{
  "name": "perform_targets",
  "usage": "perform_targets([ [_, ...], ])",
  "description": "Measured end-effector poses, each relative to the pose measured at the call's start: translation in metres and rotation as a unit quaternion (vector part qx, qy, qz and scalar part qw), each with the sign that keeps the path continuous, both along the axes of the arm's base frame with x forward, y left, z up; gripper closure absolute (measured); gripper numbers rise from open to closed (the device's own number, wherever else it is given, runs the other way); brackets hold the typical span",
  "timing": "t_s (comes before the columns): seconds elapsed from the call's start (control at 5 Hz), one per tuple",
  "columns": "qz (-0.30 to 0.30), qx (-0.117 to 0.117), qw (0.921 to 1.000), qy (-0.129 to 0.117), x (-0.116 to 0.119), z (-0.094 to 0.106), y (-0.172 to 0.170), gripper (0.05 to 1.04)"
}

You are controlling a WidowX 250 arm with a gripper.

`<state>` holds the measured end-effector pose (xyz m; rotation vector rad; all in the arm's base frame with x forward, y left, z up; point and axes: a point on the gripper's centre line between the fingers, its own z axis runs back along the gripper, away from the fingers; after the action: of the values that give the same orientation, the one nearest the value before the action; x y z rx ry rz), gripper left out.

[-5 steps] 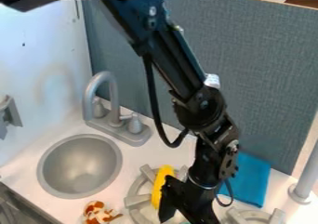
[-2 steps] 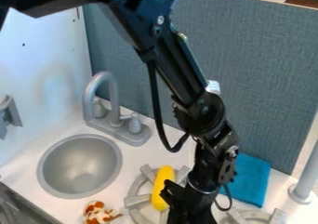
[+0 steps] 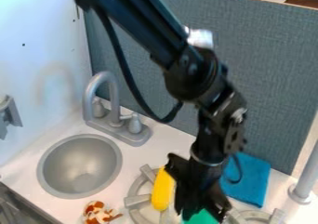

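In the camera view, the arm has shifted since the previous frame: its upper links sit higher, its cable swings farther left, and the gripper (image 3: 203,213), then low at the bottom edge, is now higher and farther right. A green thing (image 3: 200,217) has come into sight under it, at the bottom edge, right of the yellow thing (image 3: 162,190). The gripper is up against it or just above it; whether the pincer is spread or closed on it, I cannot tell. The green thing is partly covered and cut off below, so its long axis and the way it points cannot be told. The yellow thing has kept its place on the left burner (image 3: 131,200), its long axis running up and down the view, top end leaning slightly right. The blue cloth (image 3: 249,179) lies behind the gripper, to the right, also unmoved.
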<state>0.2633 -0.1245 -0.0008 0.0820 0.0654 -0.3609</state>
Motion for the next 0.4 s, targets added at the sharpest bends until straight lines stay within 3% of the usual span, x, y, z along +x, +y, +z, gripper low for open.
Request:
perform_targets([
  [0.2, -0.004, -0.008, 0.9998, -0.017, 0.014, 0.018, -0.011, 0.988],
  [0.4, -0.012, -0.029, 0.9993, -0.022, 0.032, 0.023, -0.033, 0.988],
])
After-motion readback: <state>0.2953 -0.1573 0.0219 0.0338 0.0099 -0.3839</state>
